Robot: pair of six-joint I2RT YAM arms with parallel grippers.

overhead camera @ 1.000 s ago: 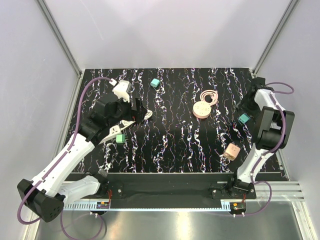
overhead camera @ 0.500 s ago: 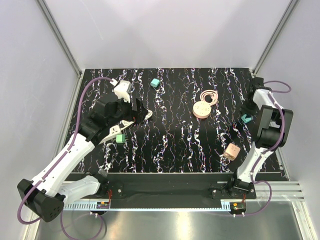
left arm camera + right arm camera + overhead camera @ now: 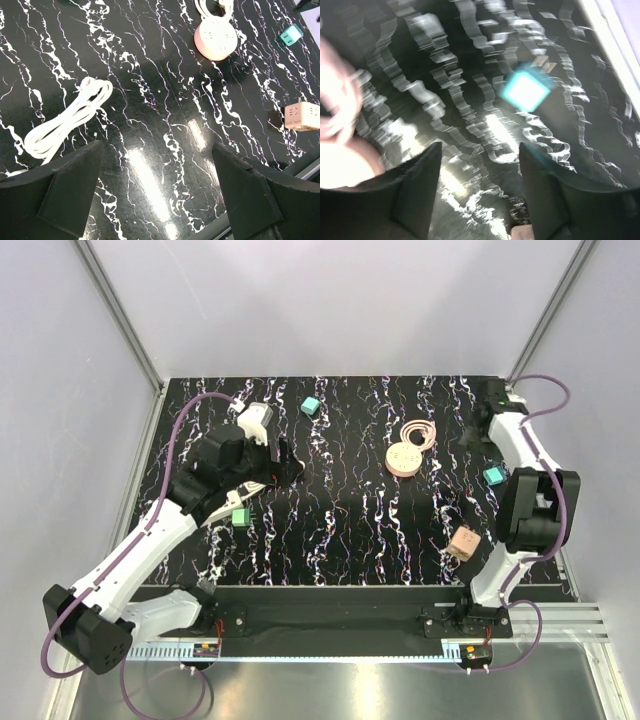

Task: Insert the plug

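Overhead, the plug [image 3: 493,476] lies loose at right-centre. Left wrist: left gripper [image 3: 157,147] wide, empty. Right wrist: right gripper [image 3: 480,150] parted, empty, plug blurred upper centre; I'd steady, centre over it, then close squarely.

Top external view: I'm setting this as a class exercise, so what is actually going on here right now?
Two robot arms work over a black marbled table. The right end effector is open and empty. The teal plug lies loose on the table just ahead of it, neither gripped nor inserted. The left end effector is also wide open and holds nothing, hovering near a bundled white cable. The pink round power strip sits mid-table, untouched.
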